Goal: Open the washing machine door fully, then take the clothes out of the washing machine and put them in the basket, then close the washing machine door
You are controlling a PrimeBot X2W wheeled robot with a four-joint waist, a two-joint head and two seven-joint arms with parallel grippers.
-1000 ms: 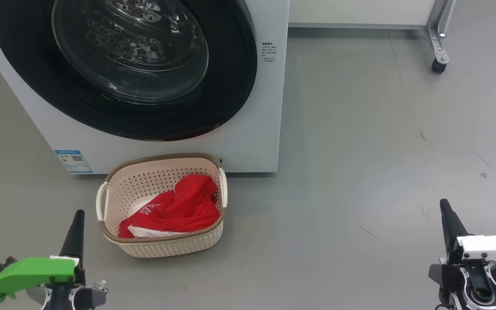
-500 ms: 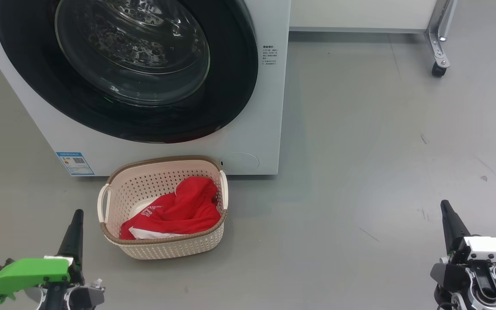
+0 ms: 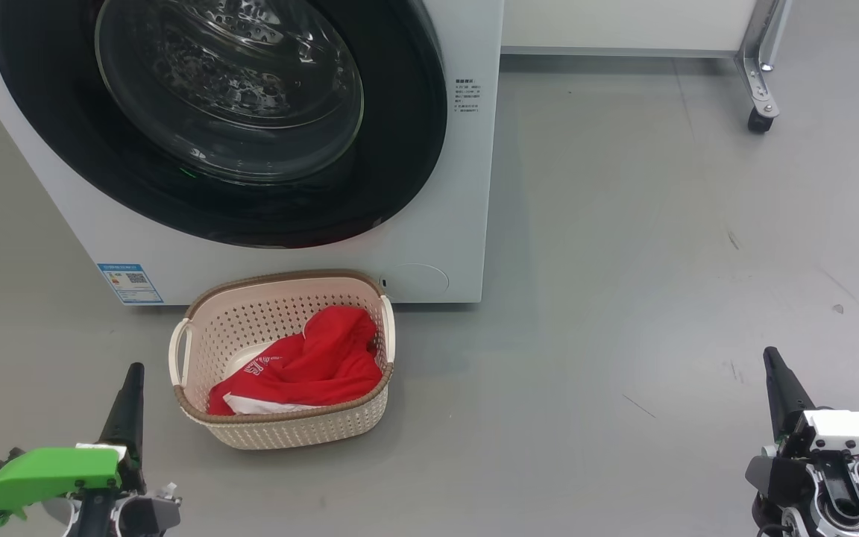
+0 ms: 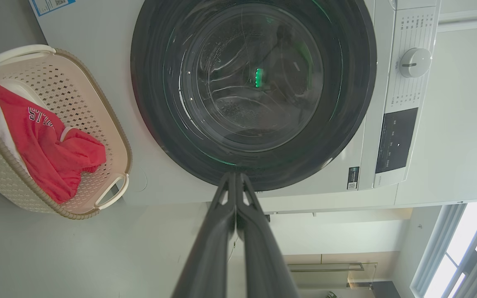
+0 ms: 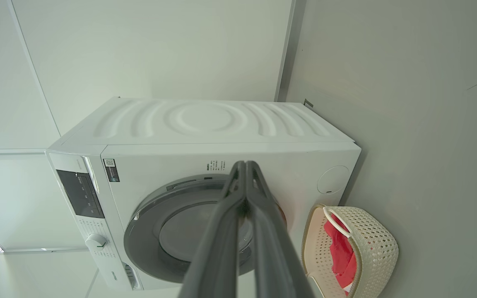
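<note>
Washing machine [image 3: 437,246]: white box, print on front too small to read
Door [image 3: 407,149]: round, glossy black rim, bulging glass, shut on machine
Basket [image 3: 280,429]: cream perforated plastic, woven-look brown rim, before machine
Clothes [image 3: 318,365]: red, white letters "ST…", inside basket
Left gripper [image 3: 136,369], right gripper [image 3: 769,352]: fingers pressed together, empty, short of machine
Blue label sticker [image 3: 130,282]: machine's lower left front corner

The red clothes [image 4: 44,145] bear white letters [image 4: 39,118] beginning "ST".
</note>
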